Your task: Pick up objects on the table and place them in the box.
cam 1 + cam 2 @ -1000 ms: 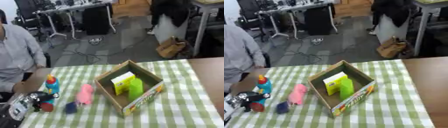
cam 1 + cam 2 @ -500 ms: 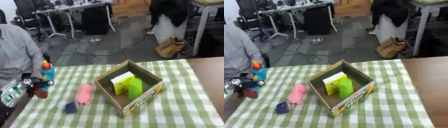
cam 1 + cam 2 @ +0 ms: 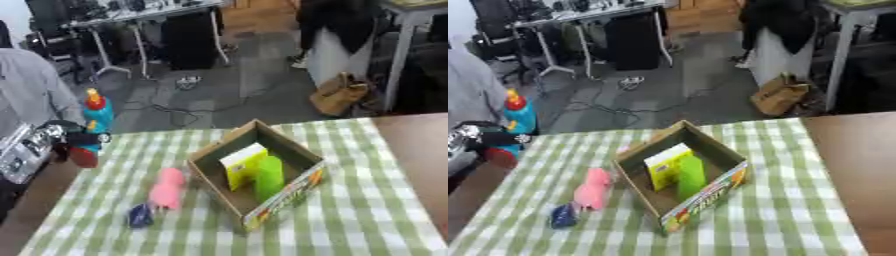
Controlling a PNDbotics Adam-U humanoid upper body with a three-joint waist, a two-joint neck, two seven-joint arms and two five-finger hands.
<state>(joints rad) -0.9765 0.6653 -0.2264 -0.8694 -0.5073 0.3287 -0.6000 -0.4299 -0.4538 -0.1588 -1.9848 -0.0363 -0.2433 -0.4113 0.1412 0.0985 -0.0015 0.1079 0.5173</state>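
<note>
The toy bottle [image 3: 94, 116], a smooth plastic shape with a blue body, a red rounded base and a red-and-yellow top, is held upright above the far left edge of the table, clear of the cloth, with the left hand [image 3: 72, 141] curled round its lower half. The hand is black with silver parts, and its arm comes in from the left edge. To the right of it, near the middle of the table, stands the box [image 3: 289, 192], an open cardboard carton set askew, plain brown inside and printed in bright colours on its near outer wall. Inside it stand a yellow and white carton [image 3: 242, 163] and a green block [image 3: 269, 179], side by side and touching. On the cloth just left of the box lies a soft-looking pink toy [image 3: 165, 188], long and rounded, and near its near end a small dark blue object [image 3: 140, 215] whose form is too blurred to make out. The tablecloth [image 3: 376, 220] is a green and white check, and at the right a bare brown tabletop [image 3: 859, 165] shows beside it. The right eye view shows more of that brown surface, while the left eye view shows more of the silver arm at the left edge. The right hand shows in neither view.
</note>
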